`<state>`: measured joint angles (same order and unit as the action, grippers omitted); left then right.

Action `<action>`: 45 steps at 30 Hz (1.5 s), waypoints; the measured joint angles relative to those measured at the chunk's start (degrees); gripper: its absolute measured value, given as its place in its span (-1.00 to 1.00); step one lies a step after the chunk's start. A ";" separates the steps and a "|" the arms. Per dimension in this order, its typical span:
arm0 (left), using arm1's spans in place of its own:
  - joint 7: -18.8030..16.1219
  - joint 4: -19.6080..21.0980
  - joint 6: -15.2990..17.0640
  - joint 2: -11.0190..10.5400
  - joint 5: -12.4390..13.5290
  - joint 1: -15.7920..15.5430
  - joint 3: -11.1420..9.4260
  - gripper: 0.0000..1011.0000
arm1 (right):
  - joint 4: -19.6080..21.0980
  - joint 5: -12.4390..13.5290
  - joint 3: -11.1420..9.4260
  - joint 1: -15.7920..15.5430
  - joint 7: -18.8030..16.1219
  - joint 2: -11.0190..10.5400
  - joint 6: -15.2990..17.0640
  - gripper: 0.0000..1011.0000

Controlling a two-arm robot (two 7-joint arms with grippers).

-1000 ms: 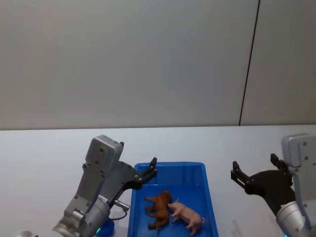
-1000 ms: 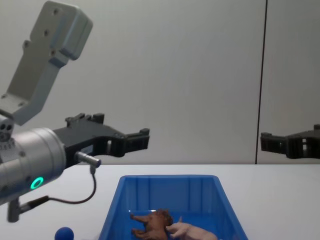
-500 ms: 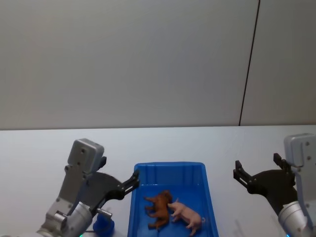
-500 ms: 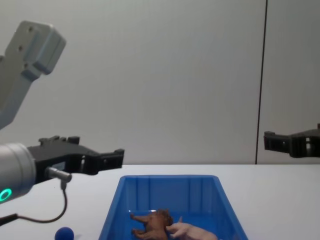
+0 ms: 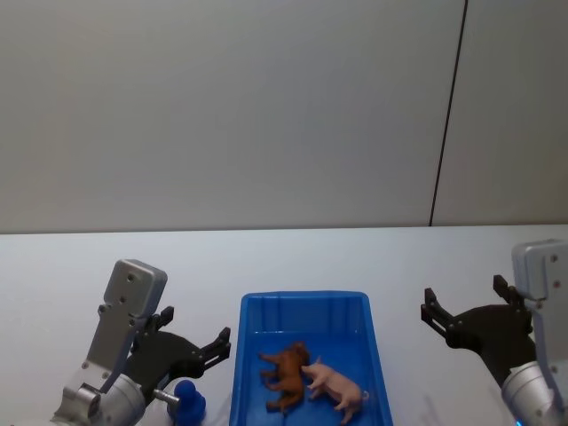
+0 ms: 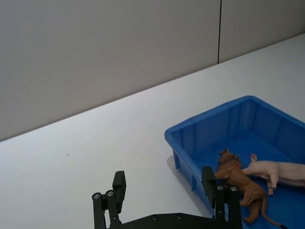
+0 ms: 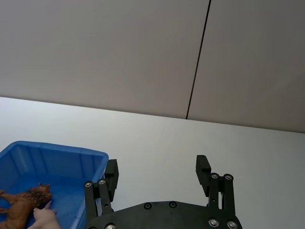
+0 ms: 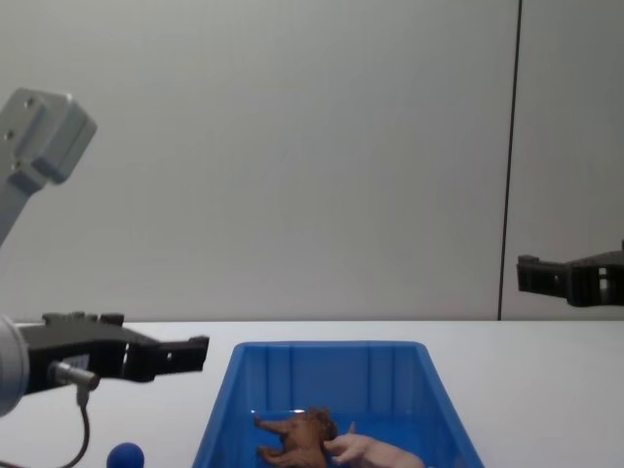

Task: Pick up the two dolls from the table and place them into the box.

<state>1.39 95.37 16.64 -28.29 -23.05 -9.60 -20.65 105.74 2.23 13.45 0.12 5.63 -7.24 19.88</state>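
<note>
Above the table (image 5: 80,266), the left gripper (image 5: 193,326) and right gripper (image 5: 463,295) flank the box (image 5: 302,295), fingers (image 6: 208,179) spread, empty.

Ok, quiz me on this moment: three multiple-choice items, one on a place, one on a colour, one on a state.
1. Where does the brown lion doll lie relative to the box?
A. outside it, to its left
B. on its rim
C. inside it, next to the pink pig doll

2. What colour is the small ball on the table?
A. blue
B. red
C. yellow

3. How is the left tool?
A. shut on a doll
B. open and empty
C. shut and empty

Answers:
1 C, as the lion lies on the box floor beside the pig.
2 A, as the ball is as blue as the box.
3 B, as the left wrist view shows it spread wide, holding nothing.
</note>
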 joint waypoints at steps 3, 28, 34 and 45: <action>0.37 -0.64 0.76 -0.11 -0.47 0.00 0.20 0.98 | 0.02 0.00 0.00 -0.01 0.02 -0.01 0.00 0.98; 2.24 -5.16 3.06 0.03 -4.07 0.46 1.04 0.98 | 0.03 0.01 0.00 -0.03 0.08 -0.01 0.01 0.98; 2.59 -5.93 3.39 0.33 -4.72 0.44 1.07 0.87 | 0.03 0.01 0.00 -0.03 0.07 -0.01 0.01 0.98; 2.92 -7.30 4.09 0.75 -5.76 0.45 1.15 0.24 | 0.03 0.01 0.00 -0.03 0.07 -0.01 0.01 0.98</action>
<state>4.31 88.07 20.74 -27.54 -28.81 -9.16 -19.50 105.77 2.24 13.45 0.09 5.70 -7.25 19.89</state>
